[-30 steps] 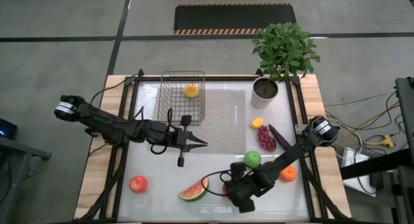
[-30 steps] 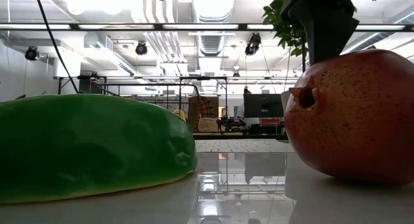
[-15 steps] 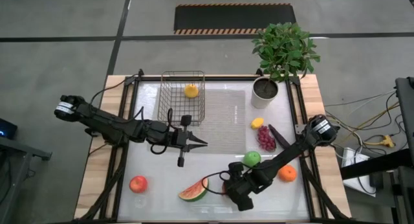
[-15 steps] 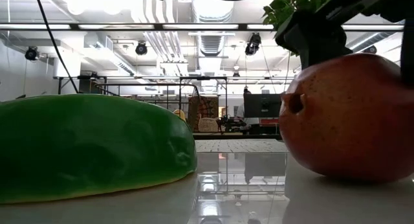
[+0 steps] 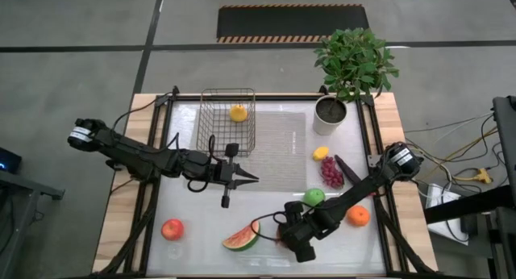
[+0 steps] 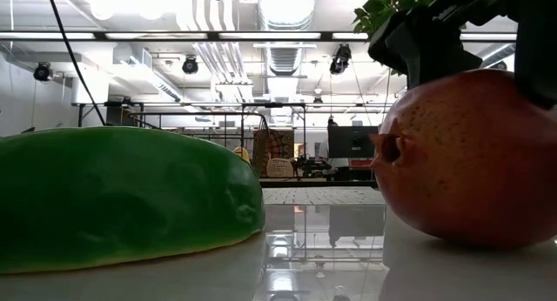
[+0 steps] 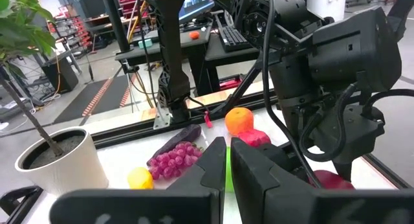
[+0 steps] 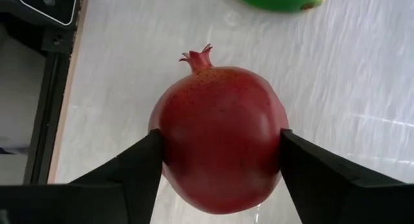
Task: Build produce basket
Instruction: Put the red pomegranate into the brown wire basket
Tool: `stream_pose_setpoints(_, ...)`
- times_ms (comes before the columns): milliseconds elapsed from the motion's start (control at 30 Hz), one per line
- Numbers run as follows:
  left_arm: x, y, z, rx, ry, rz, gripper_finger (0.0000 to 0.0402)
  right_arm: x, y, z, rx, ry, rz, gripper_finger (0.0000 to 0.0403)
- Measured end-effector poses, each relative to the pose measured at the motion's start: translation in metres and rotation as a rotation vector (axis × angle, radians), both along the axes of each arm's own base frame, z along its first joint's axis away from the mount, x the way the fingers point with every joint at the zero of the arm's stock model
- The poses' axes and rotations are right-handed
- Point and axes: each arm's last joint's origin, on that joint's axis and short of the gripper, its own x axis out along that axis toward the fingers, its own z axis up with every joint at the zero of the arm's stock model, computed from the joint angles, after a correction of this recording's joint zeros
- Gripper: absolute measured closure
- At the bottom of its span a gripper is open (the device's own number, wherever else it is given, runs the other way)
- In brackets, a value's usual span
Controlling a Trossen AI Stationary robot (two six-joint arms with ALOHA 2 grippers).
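Pomegranate [image 8: 218,138] sits pinched between the right gripper's [image 8: 220,153] fingers [image 8: 139,160], on the table [image 8: 362,68] just beside the watermelon slice [image 5: 241,239] and well away from the basket [image 5: 226,119]. Being round and smooth, it could slip out when lifted. Left gripper [image 5: 250,178], fingers together, waits near the basket.

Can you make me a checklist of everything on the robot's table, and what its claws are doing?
Surface: white table, shiny.
Job's things: wire basket holds one yellow fruit; watermelon slice, red apple, green apple, orange, grapes lie loose.
Clutter: potted plant at the far corner.
Claws: right claw pressed on both sides of a pomegranate resting on the table; left claw shut, empty, mid-table.
Cables: wires off the table's right side.
Surroundings: workshop room behind.
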Motion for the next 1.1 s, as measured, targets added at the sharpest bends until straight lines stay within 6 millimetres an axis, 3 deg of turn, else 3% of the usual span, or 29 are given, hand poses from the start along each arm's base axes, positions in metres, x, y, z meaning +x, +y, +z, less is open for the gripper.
stream_pose_setpoints(267,0.0,0.0,0.002,0.008,-0.013,-0.001,0.0395,-0.005,-0.006,0.014,-0.066,-0.052,0.013,0.0146)
stream_pose_setpoints(433,0.0,0.0,0.004,0.089,-0.04,-0.01,0.0395,-0.013,-0.016,0.049,-0.124,-0.216,-0.026,0.0147)
stream_pose_setpoints(633,0.001,-0.001,0.007,0.085,-0.049,-0.013,0.0395,-0.024,-0.03,0.061,-0.169,-0.491,-0.088,0.0147)
stream_pose_setpoints(933,-0.012,0.001,0.022,0.071,-0.105,-0.025,0.039,-0.03,-0.075,0.035,-0.027,-0.965,-0.264,0.0147)
stream_pose_setpoints(1100,-0.03,0.005,0.036,0.062,-0.161,-0.055,0.0343,-0.028,-0.099,0.018,0.094,-1.182,-0.34,0.0147)
